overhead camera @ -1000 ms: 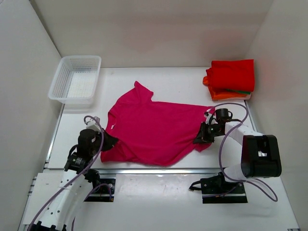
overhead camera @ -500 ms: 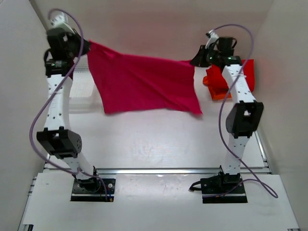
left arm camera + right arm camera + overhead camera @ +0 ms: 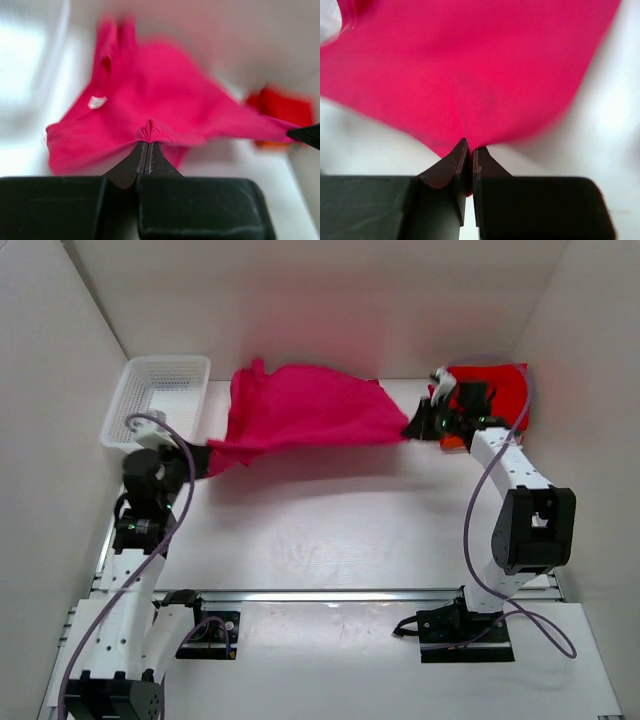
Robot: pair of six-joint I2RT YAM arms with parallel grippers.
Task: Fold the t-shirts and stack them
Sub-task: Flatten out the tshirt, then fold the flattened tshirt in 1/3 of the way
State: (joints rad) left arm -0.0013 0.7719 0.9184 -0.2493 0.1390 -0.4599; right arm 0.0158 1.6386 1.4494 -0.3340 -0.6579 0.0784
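Left wrist view smeared: I make out magenta shirt [image 3: 150,100] ahead of left claw [image 3: 146,150] only as soft shape, white tag [image 3: 97,102] unreadable. Folded stack [image 3: 282,107], far right of claw, is red-orange blur; can't count layers. Right wrist view: shirt runs off top edge beyond right claw [image 3: 469,150], borders fuzzy. From above, right claw covers stack's near-left corner.
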